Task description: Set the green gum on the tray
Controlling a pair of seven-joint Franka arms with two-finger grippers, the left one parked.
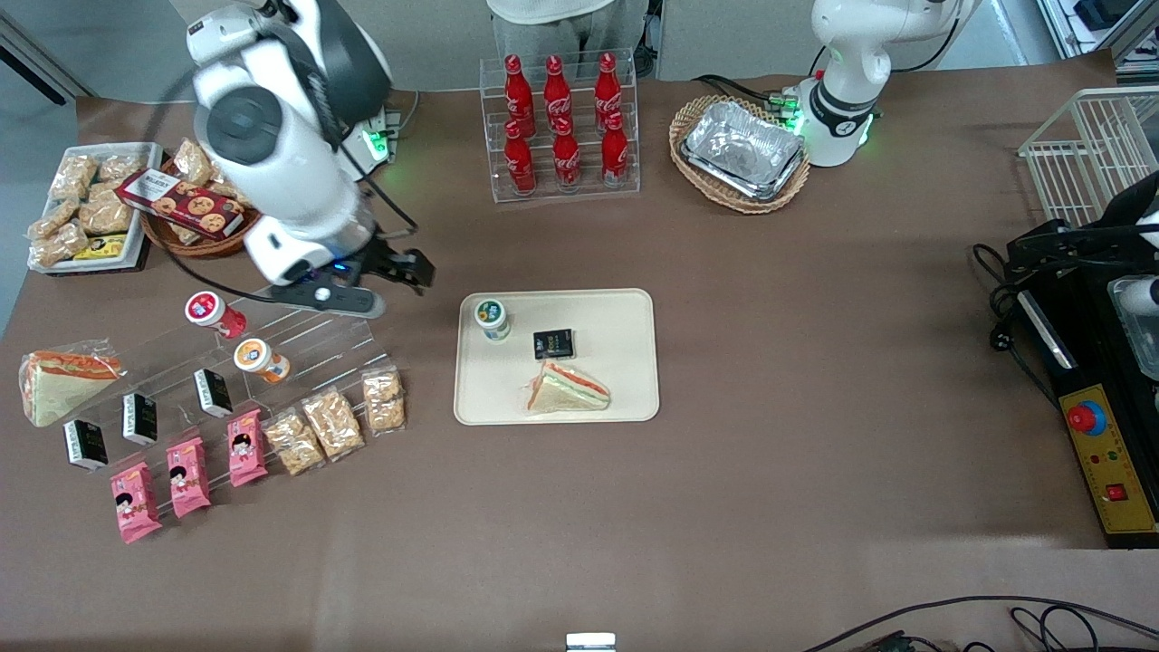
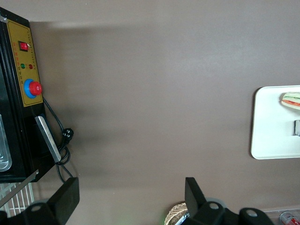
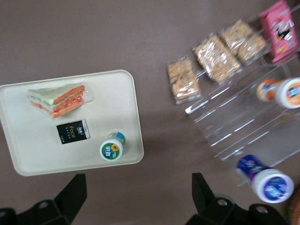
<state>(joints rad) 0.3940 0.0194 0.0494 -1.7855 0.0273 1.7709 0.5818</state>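
The green gum (image 1: 492, 319), a small white bottle with a green-rimmed lid, stands upright on the cream tray (image 1: 616, 344), in the tray corner nearest the working arm. It also shows in the right wrist view (image 3: 111, 149), on the tray (image 3: 28, 140). My gripper (image 1: 407, 270) hangs open and empty above the bare table, between the clear display stand and the tray, apart from the gum. In the right wrist view the gripper (image 3: 139, 192) has only brown table between its spread fingers.
A wrapped sandwich (image 1: 566, 389) and a black packet (image 1: 553, 344) also lie on the tray. The clear stand (image 1: 299, 349) holds an orange-lidded bottle (image 1: 256, 358), a red-lidded bottle (image 1: 210, 311), a blue-lidded bottle (image 3: 269, 183) and snack packs. A cola rack (image 1: 561, 127) and a foil-lined basket (image 1: 741, 149) stand farther back.
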